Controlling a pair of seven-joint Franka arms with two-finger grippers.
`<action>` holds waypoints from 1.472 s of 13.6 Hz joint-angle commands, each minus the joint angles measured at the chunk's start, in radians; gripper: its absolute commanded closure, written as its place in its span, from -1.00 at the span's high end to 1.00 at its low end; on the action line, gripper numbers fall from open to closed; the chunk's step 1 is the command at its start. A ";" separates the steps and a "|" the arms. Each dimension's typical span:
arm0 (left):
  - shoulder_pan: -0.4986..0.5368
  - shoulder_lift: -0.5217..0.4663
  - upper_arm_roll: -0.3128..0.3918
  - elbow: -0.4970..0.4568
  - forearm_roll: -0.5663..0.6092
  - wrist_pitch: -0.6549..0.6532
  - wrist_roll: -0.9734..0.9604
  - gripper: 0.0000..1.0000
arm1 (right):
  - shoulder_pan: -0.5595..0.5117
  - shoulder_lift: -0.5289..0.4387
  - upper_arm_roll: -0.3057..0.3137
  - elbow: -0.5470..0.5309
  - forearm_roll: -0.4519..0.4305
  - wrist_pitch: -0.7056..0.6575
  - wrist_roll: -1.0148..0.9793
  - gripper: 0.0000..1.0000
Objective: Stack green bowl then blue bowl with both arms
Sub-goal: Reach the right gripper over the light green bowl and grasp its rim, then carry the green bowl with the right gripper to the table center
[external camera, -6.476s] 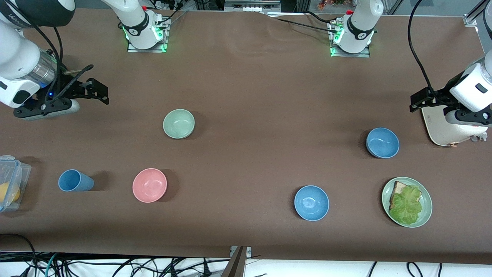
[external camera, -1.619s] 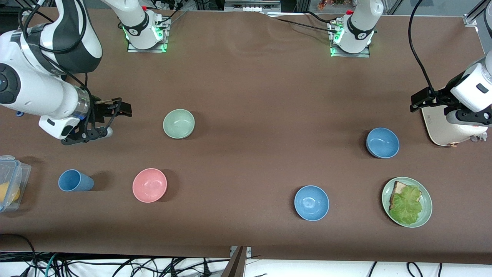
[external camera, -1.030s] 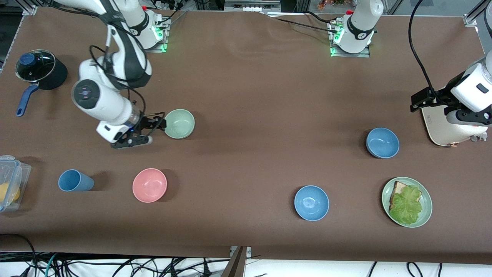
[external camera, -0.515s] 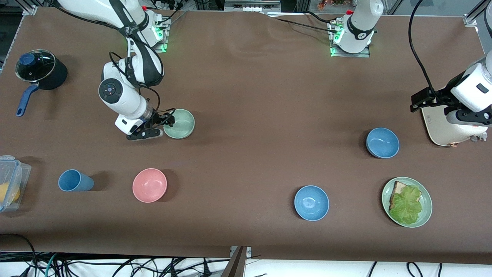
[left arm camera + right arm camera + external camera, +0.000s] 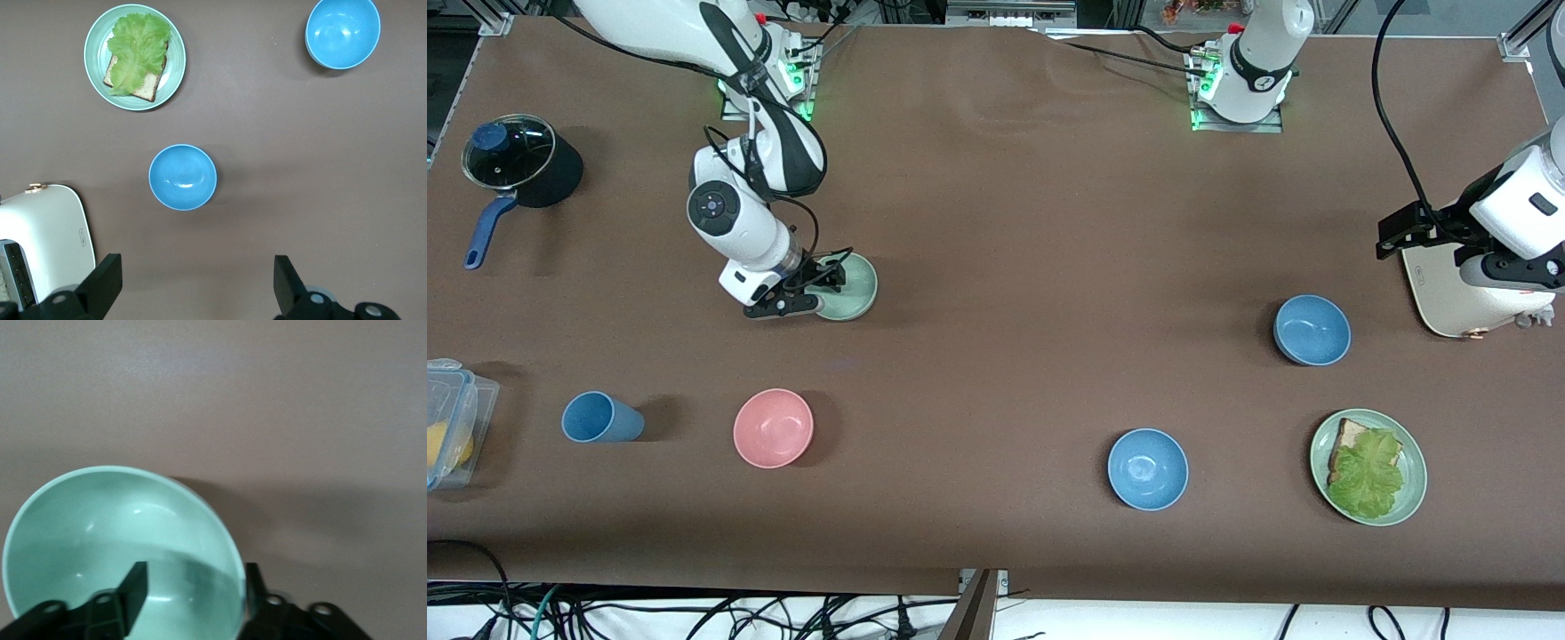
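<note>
The pale green bowl (image 5: 855, 286) sits upright on the brown table, toward the right arm's end. My right gripper (image 5: 828, 277) is open and low at its rim. In the right wrist view the gripper (image 5: 193, 588) has one finger inside the green bowl (image 5: 100, 520) and one outside its wall. The duller blue bowl (image 5: 1312, 330) sits toward the left arm's end and shows in the left wrist view (image 5: 183, 177). My left gripper (image 5: 1394, 233) waits open and empty in the air beside the toaster (image 5: 1449, 293); in the left wrist view (image 5: 195, 283) nothing lies between its fingers.
A brighter blue bowl (image 5: 1148, 468) and a green plate (image 5: 1416, 484) with bread and lettuce lie nearer the front camera. A pink bowl (image 5: 773, 428), a blue cup (image 5: 600, 418) and a plastic box (image 5: 449, 418) lie toward the right arm's end. A black pot (image 5: 520, 164) stands there too.
My right arm has swung in from the table's end to the green bowl, and its open gripper now straddles the rim. The left arm and the bowls have not moved.
</note>
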 commanded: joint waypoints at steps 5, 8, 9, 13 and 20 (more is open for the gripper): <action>0.001 -0.011 0.004 -0.004 -0.020 -0.013 0.003 1.00 | -0.001 -0.025 0.024 0.033 -0.008 -0.012 0.009 -1.00; 0.001 -0.011 0.004 -0.006 -0.020 -0.012 0.003 1.00 | 0.031 -0.013 0.076 0.196 -0.007 -0.133 0.062 -1.00; 0.004 -0.011 0.006 -0.006 -0.020 -0.013 0.003 1.00 | 0.060 0.024 0.076 0.261 -0.008 -0.162 0.112 -1.00; 0.010 -0.011 0.004 -0.006 -0.020 -0.012 0.003 1.00 | 0.231 0.307 0.075 0.655 -0.021 -0.228 0.367 -1.00; 0.010 -0.011 -0.002 -0.004 -0.020 -0.012 0.001 1.00 | 0.396 0.560 0.053 0.968 -0.110 -0.305 0.540 -1.00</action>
